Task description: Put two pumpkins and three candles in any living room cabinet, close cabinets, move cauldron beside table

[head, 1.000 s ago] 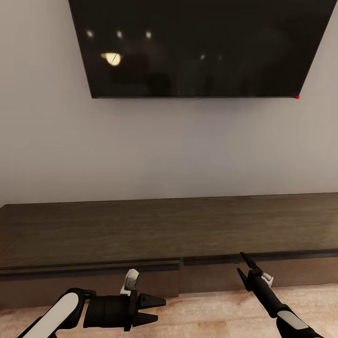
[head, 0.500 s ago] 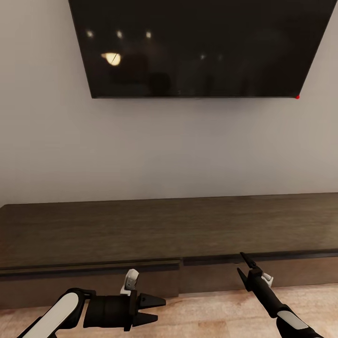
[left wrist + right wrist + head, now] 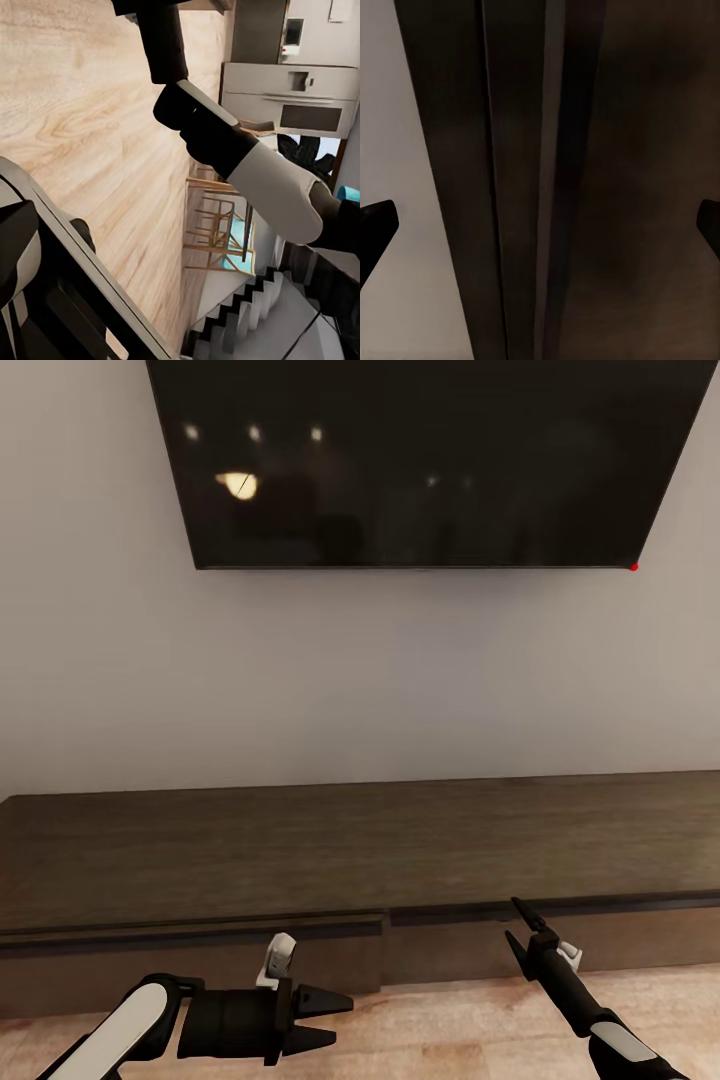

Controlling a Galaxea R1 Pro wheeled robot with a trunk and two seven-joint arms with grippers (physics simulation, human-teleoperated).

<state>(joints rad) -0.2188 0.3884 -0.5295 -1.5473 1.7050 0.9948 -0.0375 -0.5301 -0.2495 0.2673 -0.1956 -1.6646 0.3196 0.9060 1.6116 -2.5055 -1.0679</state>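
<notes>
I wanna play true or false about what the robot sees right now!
1. A big dark TV hangs on the wall above the cabinet. True.
2. An orange pumpkin sits on top of the cabinet. False: its top is bare.
3. The left hand is open and holds nothing. True.
4. The floor is green carpet. False: it is light wood.
5. The right hand is by the cabinet's front edge. True.
</notes>
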